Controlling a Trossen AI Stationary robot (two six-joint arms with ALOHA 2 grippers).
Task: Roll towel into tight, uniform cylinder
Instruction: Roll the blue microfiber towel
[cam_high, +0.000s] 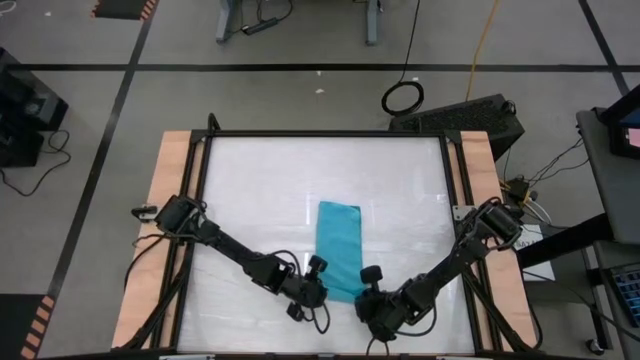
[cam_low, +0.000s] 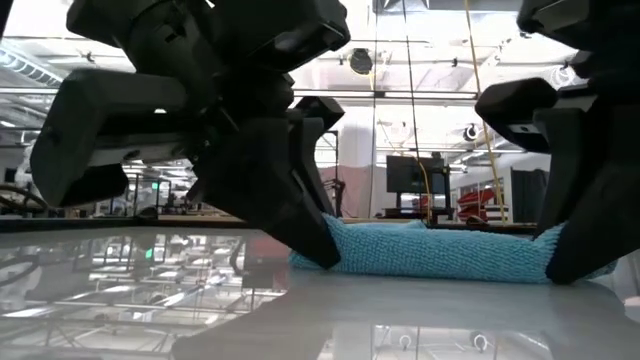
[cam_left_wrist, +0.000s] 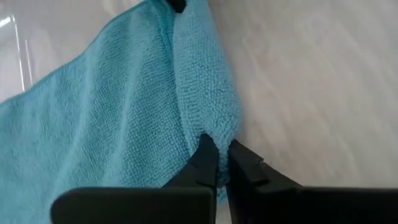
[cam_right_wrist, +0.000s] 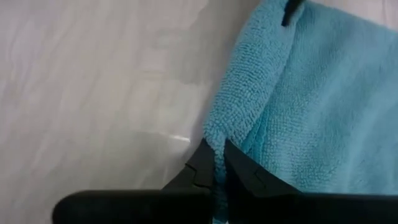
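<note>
Both end effectors pinched tight on the towel's (cam_high: 338, 247) near corners, left end effector (cam_left_wrist: 219, 163) and right end effector (cam_right_wrist: 217, 165), cloth lying flat mid-counter (cam_high: 260, 180), and if one corner slips or leads, I'd expect a lopsided, loose roll.

Overhead; table-level; two close wrist views

surface: white table (cam_high: 250, 190) | on it: turquoise towel (cam_high: 338, 240), lying flat
</note>
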